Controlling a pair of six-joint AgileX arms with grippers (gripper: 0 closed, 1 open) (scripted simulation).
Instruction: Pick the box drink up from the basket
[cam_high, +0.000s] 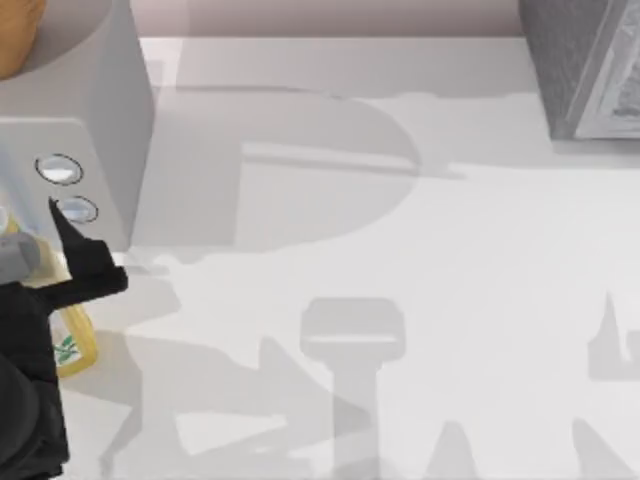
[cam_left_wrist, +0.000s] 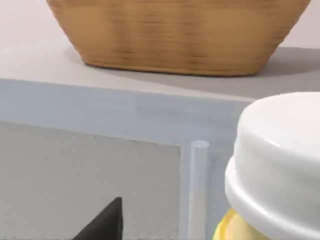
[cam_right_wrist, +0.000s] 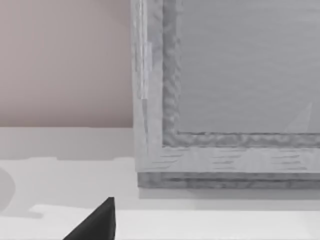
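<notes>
The pale, smooth counter (cam_high: 420, 280) carries soft grey shadows of the arms. At its left stands a grey boxy appliance (cam_high: 90, 140) with flat matte sides and two round glassy buttons on its front; the left wrist view shows a slim cylindrical handle on it. On top of the appliance sits a woven wicker basket (cam_left_wrist: 180, 35), tan, ribbed and tapering towards its base. At the far right corner is a second grey, rough-textured box (cam_high: 585, 65) with a framed front panel. My left gripper (cam_high: 60, 262), black and angular, is at the counter's left edge before the appliance, its fingers empty beside a glossy yellow container with a green leaf mark and a rounded white cap. Whether my right arm's fingers are parted or together I cannot tell.
</notes>
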